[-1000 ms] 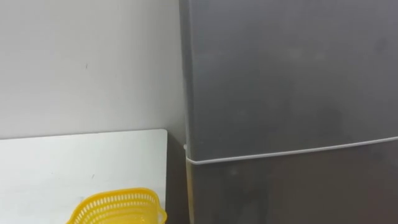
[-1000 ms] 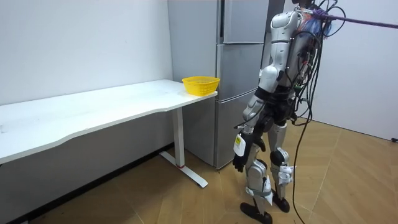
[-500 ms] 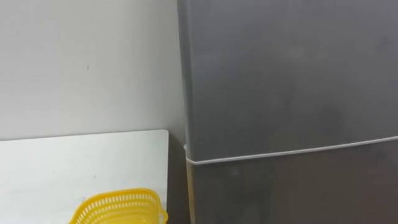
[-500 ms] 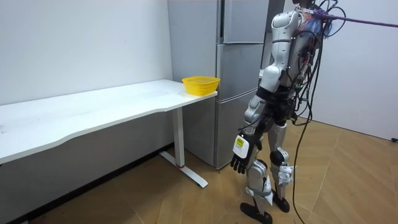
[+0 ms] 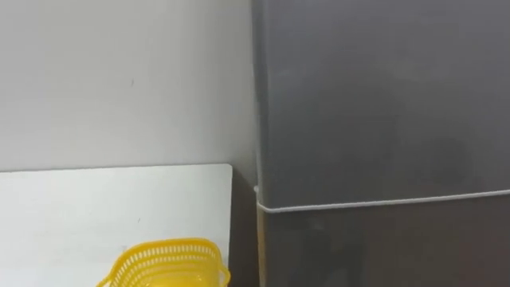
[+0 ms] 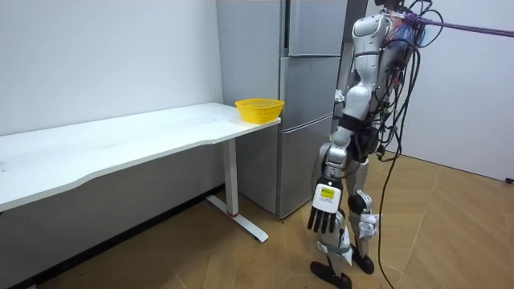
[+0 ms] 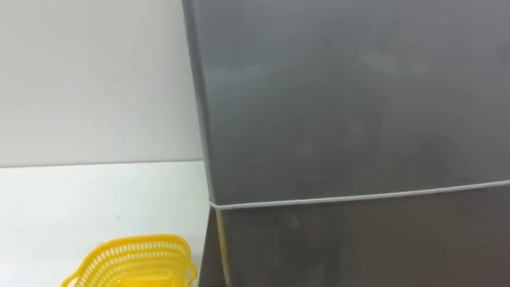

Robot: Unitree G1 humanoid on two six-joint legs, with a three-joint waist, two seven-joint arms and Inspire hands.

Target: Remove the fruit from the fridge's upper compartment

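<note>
I stand close before the tall grey fridge (image 6: 309, 80), facing it. Its doors are closed; a pale seam (image 5: 382, 203) runs between the upper door (image 5: 382, 96) and the door below it. In the room view my left hand (image 6: 324, 218) hangs low in front of my thigh, away from the fridge. Its fingers are straight and spread, pointing down, and it holds nothing.
A yellow mesh basket (image 5: 167, 263) sits on the white table's (image 5: 80, 207) corner nearest the fridge, to my left. The table (image 6: 120, 144) runs along the wall. A narrow gap separates table and fridge. Wooden floor lies open behind me.
My left hand has swung back, outward and a little lower, its fingers spreading. The eye view has shifted slightly, so fridge and basket sit further right.
</note>
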